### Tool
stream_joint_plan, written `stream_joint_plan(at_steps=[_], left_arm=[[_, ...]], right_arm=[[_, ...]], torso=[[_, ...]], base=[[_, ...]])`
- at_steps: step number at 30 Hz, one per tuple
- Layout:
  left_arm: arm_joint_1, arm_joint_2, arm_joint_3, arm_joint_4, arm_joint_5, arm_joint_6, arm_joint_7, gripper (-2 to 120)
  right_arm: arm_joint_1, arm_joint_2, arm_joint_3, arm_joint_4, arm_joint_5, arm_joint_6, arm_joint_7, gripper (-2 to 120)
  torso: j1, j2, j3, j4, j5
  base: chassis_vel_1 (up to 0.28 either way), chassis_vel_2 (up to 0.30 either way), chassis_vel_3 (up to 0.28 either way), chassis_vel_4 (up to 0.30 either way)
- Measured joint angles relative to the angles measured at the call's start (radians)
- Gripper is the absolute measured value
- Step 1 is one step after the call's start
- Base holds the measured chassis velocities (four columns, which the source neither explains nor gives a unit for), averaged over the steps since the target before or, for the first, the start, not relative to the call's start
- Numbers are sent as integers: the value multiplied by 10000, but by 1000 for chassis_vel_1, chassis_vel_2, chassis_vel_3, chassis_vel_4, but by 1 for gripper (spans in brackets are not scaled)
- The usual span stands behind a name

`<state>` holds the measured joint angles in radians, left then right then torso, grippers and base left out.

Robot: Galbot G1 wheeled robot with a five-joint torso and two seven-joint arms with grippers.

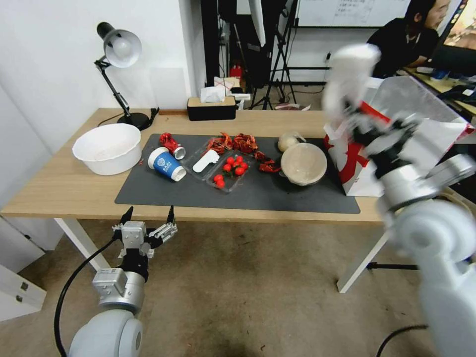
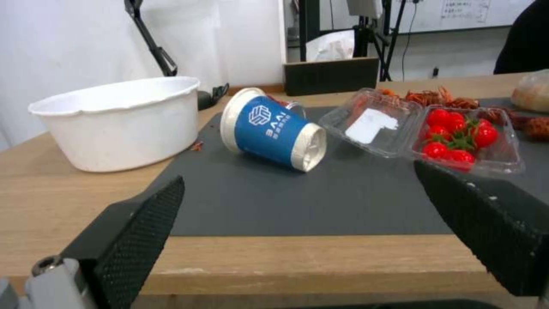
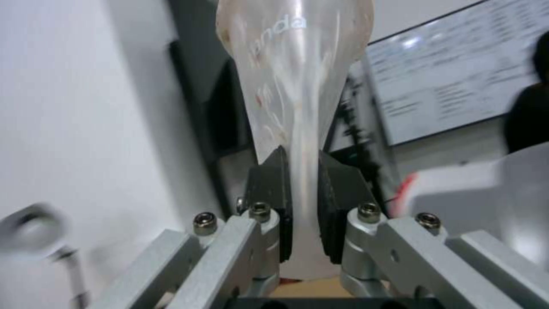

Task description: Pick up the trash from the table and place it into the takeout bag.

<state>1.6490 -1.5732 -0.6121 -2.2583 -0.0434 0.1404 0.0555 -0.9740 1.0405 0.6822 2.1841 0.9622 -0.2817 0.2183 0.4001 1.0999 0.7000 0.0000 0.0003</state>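
Note:
My right gripper [image 1: 358, 115] is raised over the open top of the white-and-red takeout bag [image 1: 359, 183] at the table's right end. It is shut on a squashed clear plastic cup [image 3: 297, 86], whose upper part rises above the fingers [image 1: 349, 69]. On the dark mat [image 1: 277, 196] lie a blue paper cup [image 1: 166, 164] on its side, a crushed red can [image 1: 171, 144], a beige paper bowl [image 1: 303, 162] and a beige wad [image 1: 289, 140]. My left gripper [image 1: 148, 218] is held open just above and in front of the table's front edge, facing the blue cup [image 2: 273, 128].
A large white basin [image 1: 107, 147] stands on the light-wood table [image 1: 59, 188] at the left, behind it a desk lamp [image 1: 119, 49]. A clear clamshell of tomatoes [image 1: 229, 171], red scraps [image 1: 243, 143] and a tissue box [image 1: 211, 106] are mid-table.

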Motion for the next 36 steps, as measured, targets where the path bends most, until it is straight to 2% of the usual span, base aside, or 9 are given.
stream_joint_plan(at_steps=[8, 16, 21, 24, 27, 31, 32, 35, 36], left_arm=[[-36, -10, 52, 97, 44, -99, 58, 100], [-48, -12, 72, 131, 58, -159, 149, 100], [-46, 11, 35, 154, 58, -212, 158, 100], [-43, 11, 33, 161, 58, -223, 159, 100], [-40, 6, 40, 181, 58, -238, 166, 100], [-43, 3, 46, 189, 60, -243, 170, 100], [-43, 3, 46, 189, 60, -243, 170, 100], [-43, 1, 50, 196, 62, -244, 174, 100], [-43, 1, 50, 196, 62, -244, 174, 100]], right_arm=[[1078, -709, 350, -1810, 207, -296, 1670, 7], [1626, -671, -114, -2884, 233, -637, 2633, 7], [1676, -540, -214, -2917, 251, -773, 2714, 25], [1686, -532, -216, -2909, 254, -801, 2720, 31], [1680, -539, -209, -2836, 257, -826, 2736, 46], [1644, -578, -138, -2662, 363, -801, 2685, 60], [1644, -578, -138, -2662, 363, -801, 2685, 60], [1473, -639, -30, -2109, 784, -420, 2059, 73], [1473, -639, -30, -2109, 784, -420, 2059, 73]], torso=[[0, 0, 0, -1, -2], [0, 0, 1, 1, -1], [-1, 0, -1, 0, -4], [-1, 1, -1, 0, -4], [0, 0, -1, 0, -4], [-1, 0, -1, -1, -4], [-1, 0, -1, -1, -4], [0, 1, -1, 0, -3], [0, 1, -1, 0, -3]], base=[[0, 0, 0, 0], [0, 0, 0, 0], [0, 0, 0, 0], [0, 0, 0, 0], [0, 0, 0, 0], [0, 0, 0, 0], [0, 0, 0, 0], [0, 0, 0, 0], [0, 0, 0, 0]])
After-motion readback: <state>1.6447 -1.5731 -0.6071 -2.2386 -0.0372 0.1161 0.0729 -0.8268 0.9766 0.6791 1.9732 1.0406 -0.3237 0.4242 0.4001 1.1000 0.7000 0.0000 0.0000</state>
